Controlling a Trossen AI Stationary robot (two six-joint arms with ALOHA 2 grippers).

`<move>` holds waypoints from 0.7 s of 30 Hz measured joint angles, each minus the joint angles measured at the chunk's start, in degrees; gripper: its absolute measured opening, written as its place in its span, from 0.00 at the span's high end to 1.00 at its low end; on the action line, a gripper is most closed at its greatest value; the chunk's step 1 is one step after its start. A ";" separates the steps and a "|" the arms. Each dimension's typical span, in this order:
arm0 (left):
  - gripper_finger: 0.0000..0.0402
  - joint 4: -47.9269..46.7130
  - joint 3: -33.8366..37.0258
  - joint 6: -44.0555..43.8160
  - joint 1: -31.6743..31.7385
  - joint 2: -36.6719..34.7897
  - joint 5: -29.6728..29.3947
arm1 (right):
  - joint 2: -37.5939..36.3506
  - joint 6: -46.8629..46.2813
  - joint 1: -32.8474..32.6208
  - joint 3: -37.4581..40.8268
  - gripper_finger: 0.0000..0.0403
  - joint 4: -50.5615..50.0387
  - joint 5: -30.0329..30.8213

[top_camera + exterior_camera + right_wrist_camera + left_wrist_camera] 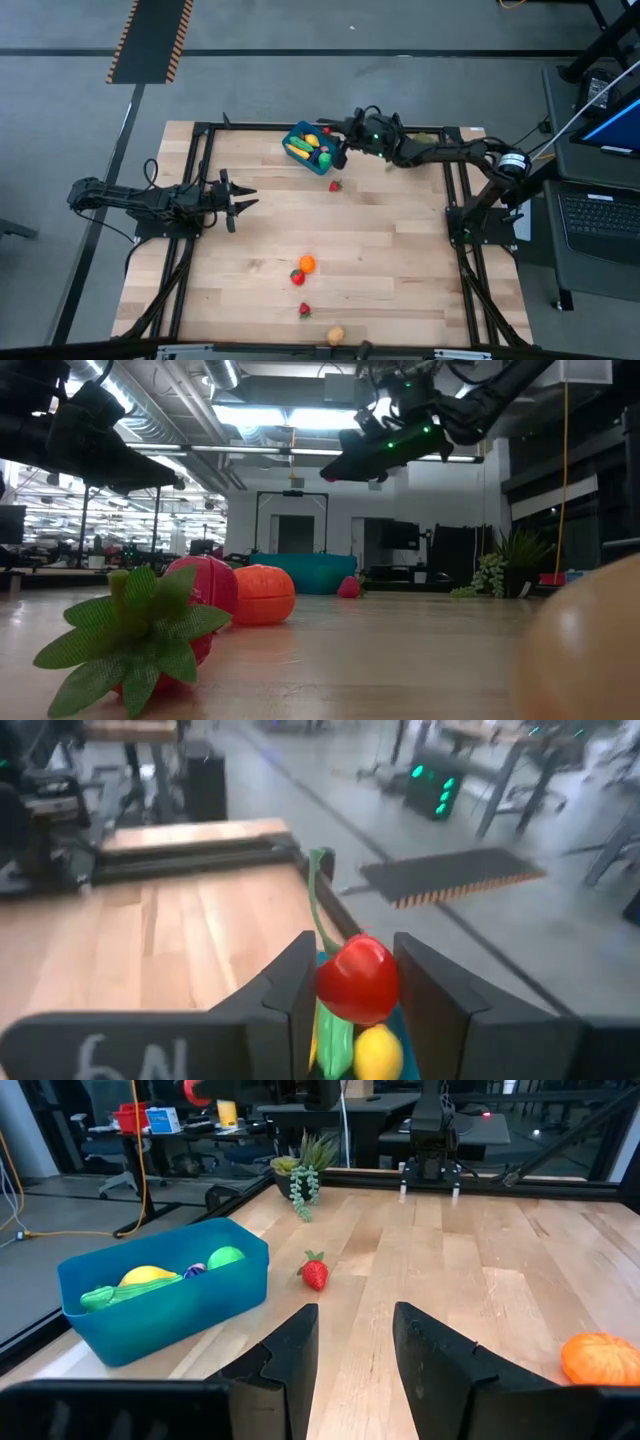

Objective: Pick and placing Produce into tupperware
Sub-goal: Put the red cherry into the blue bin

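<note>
Right gripper point(357, 982) holds a red fruit point(358, 978), probably a cherry, above the tupperware point(303, 142) at the table's far edge. Left gripper point(242, 200), jaws narrowly apart and empty, hangs near the left edge.

One marking can be read: pale handwritten characters on the dark body of the right gripper point(355, 995), in its own wrist view, looking like "6N", though the second character is blurred. Nothing else on the table or in the room is legible.
</note>
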State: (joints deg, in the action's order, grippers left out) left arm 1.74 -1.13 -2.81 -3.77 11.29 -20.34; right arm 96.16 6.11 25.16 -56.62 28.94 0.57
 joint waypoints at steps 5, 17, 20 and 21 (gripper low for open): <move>0.69 -0.02 0.00 0.00 0.00 0.00 0.00 | 0.05 0.66 1.22 -6.54 0.71 -11.91 -3.66; 0.69 -0.02 0.00 0.00 0.00 0.00 0.00 | 0.22 1.99 3.21 -17.10 0.71 -33.37 -11.47; 0.69 -0.03 0.00 0.00 0.00 0.00 0.00 | 0.49 1.95 3.79 -17.46 0.71 -34.74 -14.23; 0.69 -0.04 0.00 0.00 0.00 0.00 0.02 | 0.77 1.95 3.96 -17.49 0.71 -34.80 -14.24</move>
State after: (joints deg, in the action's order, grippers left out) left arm 1.70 -1.13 -2.81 -3.77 11.29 -20.32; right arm 96.93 8.05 29.13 -74.11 -5.86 -13.67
